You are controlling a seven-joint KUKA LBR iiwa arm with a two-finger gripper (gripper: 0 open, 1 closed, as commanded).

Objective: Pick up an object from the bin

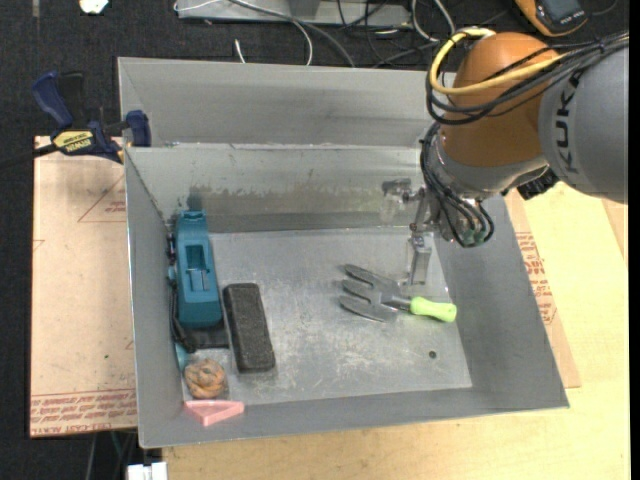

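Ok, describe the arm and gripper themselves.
The arm is a thick grey link with dark KUKA lettering on it. Its wrist wears a rounded orange cover, looped by yellow and black cables, with more dark wires bunched underneath. The gripper is slim, bare grey metal.

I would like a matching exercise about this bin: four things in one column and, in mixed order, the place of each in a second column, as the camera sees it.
Things
1. teal plastic tool
2. dark grey rectangular block
3. grey metal fork with a light green handle
4. pink flat wedge

Places in the grey metal bin
a. the near left corner
b. right of the middle, by the end effector
c. along the left wall
d. just right of the teal plastic tool

Pairs: 1-c, 2-d, 3-b, 4-a
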